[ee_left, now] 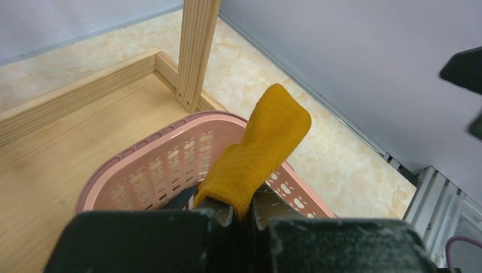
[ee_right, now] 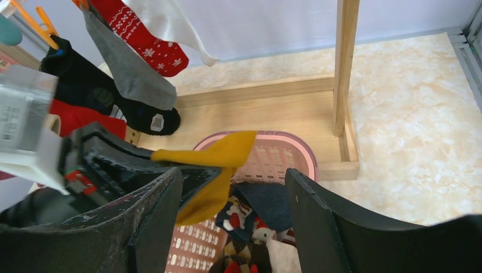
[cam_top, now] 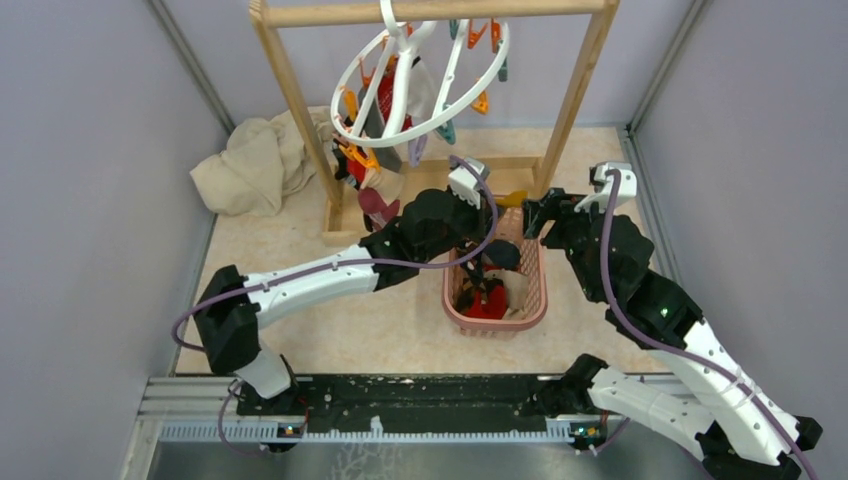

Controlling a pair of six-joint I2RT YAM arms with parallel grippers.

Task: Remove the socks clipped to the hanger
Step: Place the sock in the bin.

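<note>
The mustard sock (ee_left: 258, 151) is a short ribbed knit piece, clamped at its cuff by the left gripper (ee_left: 241, 213), whose jaws are pressed together on it; its toe end juts free above the far rim of the pink basket (ee_left: 170, 133); inside the basket other socks (ee_right: 250, 227), dark blue, red and patterned, lie in a loose heap; beyond the basket and up to its left, the hanger (cam_top: 402, 85) dangles tilted from the wooden rack (cam_top: 580, 90), with a red snowflake sock (ee_right: 145, 42), a grey sock (ee_right: 128, 71) and a black sock (ee_right: 113, 99) clipped on it; the right gripper (ee_right: 233, 210) hovers over the basket's far right corner, jaws wide apart, holding nothing; the rack's post stands just behind the basket; bare table (cam_top: 400, 320) opens to the basket's left; a beige cloth (cam_top: 250, 165) sits well to its left.
</note>
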